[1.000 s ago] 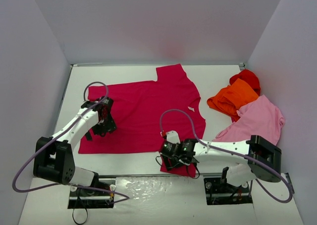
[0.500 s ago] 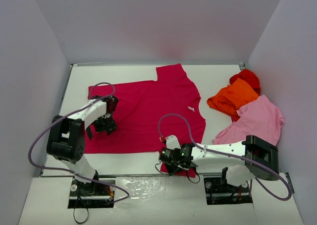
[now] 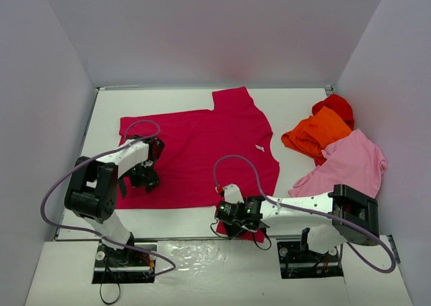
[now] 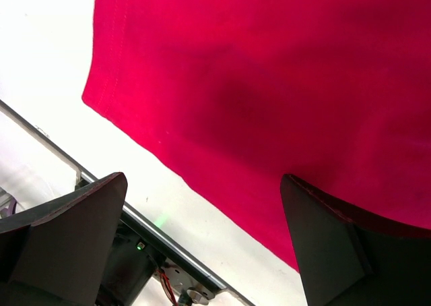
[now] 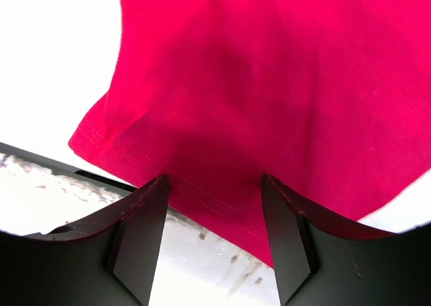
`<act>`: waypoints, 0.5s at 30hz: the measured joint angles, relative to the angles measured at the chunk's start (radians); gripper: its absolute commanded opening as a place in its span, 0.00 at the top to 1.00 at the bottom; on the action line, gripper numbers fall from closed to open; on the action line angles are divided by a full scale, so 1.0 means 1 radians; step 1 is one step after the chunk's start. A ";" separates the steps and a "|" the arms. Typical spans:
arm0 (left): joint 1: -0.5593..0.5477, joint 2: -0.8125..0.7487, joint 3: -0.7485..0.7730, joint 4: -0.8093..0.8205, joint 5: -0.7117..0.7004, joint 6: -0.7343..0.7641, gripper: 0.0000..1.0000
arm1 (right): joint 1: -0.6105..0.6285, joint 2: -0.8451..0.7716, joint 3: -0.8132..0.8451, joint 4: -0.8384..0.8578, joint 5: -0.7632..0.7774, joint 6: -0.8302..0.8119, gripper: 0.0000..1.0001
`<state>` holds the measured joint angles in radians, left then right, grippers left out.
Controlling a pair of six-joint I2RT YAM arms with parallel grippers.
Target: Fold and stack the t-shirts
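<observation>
The crimson t-shirt (image 3: 202, 144) lies spread flat at the centre of the table (image 3: 168, 215). The left gripper (image 3: 143, 176), jaws wide, hovers over its 8 o'clock corner. The right gripper (image 5: 214, 205), jaws apart, straddles the 6 o'clock sleeve (image 5: 155, 137). This looks like the first fold: both must pinch cloth, then lift.

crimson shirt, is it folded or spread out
Spread out: the crimson shirt lies flat on the table, body and both sleeves laid open, no fold.

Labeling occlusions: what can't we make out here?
- Top view: near sleeve of the crimson t-shirt, mostly under the right gripper.
- Top view: bright red t-shirt, largely covered by the orange t-shirt.
- Right wrist: whether the fingers touch cloth.
- Left wrist: crimson t-shirt cut off by frame edges.
</observation>
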<state>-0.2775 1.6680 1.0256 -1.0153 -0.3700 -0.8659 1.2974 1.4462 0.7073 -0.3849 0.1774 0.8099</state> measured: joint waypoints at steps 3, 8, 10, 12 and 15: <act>-0.014 0.000 -0.009 -0.004 0.002 -0.007 0.04 | 0.000 -0.021 -0.038 0.050 -0.009 0.007 0.46; -0.032 0.005 -0.009 -0.004 -0.006 -0.016 0.09 | 0.000 -0.068 -0.088 0.093 -0.002 0.017 0.48; -0.038 0.014 -0.009 -0.005 -0.011 -0.021 0.11 | 0.000 -0.081 -0.099 0.102 -0.001 0.024 0.48; -0.046 0.024 -0.005 -0.012 -0.023 -0.027 0.16 | 0.000 -0.093 -0.110 0.111 -0.001 0.032 0.49; -0.059 0.042 0.006 -0.024 -0.038 -0.034 0.31 | 0.000 -0.107 -0.121 0.120 0.000 0.041 0.50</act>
<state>-0.3363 1.7102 1.0311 -1.0389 -0.4076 -0.8995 1.2973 1.3390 0.5866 -0.2648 0.1771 0.8513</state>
